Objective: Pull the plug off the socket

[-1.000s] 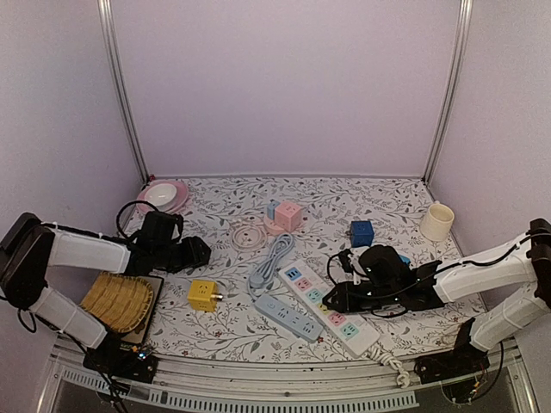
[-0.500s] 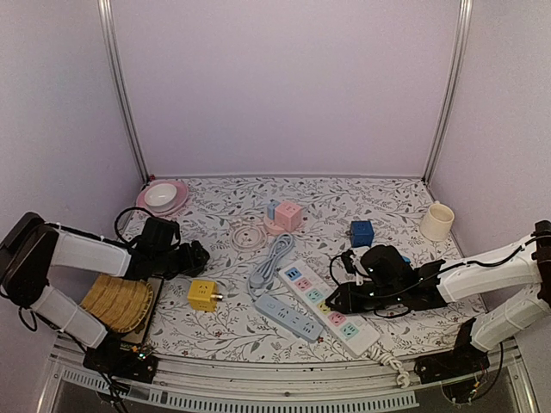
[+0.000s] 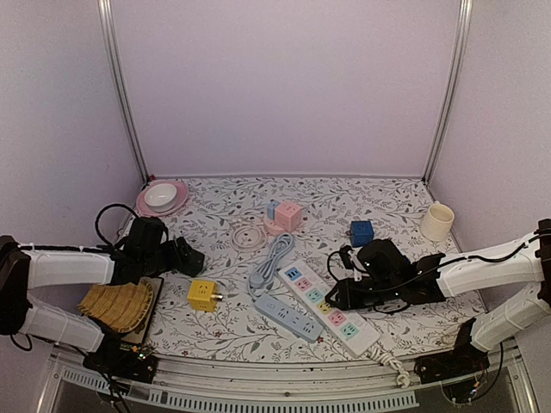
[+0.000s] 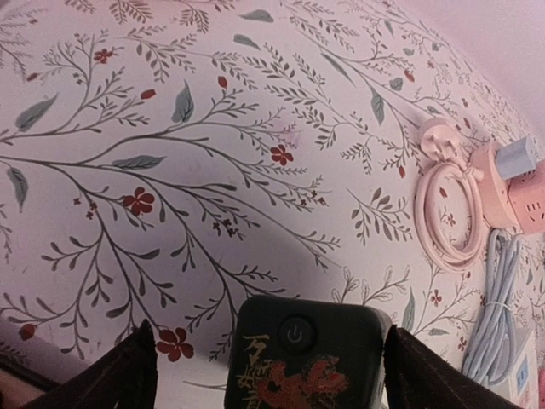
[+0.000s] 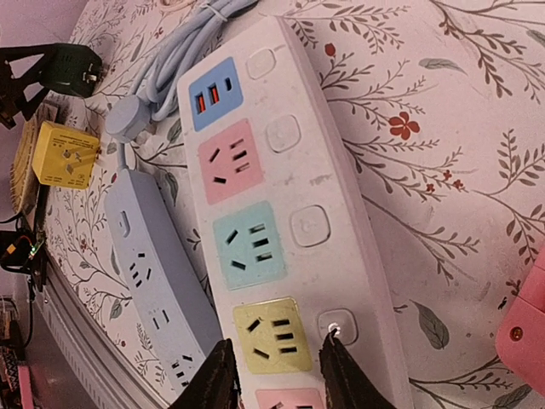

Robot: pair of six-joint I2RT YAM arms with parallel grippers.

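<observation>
The black plug (image 4: 306,341), with a power sign and red print on its face, sits between the fingers of the left claw (image 4: 266,375), which seems closed on it, at the left side of the counter (image 3: 224,202). It stands in no socket that I can see, so I judge the pull itself is done and what remains is to take the plug away. For this it is better to keep the grip firm and hold the plug level, then put it on a bare part of the cloth. The yellow cube socket (image 3: 202,294) is near, just in front of the plug, and could be knocked. The right claw (image 5: 277,379) has its fingers a little apart and grips nothing; its tips are low over the white power strip (image 5: 272,213), at the yellow outlet. Beside this strip lies a blue-grey strip (image 5: 153,281). A pink coiled cord (image 4: 450,209) and a pink cube socket (image 3: 288,215) lie farther back, well apart from the plug.
</observation>
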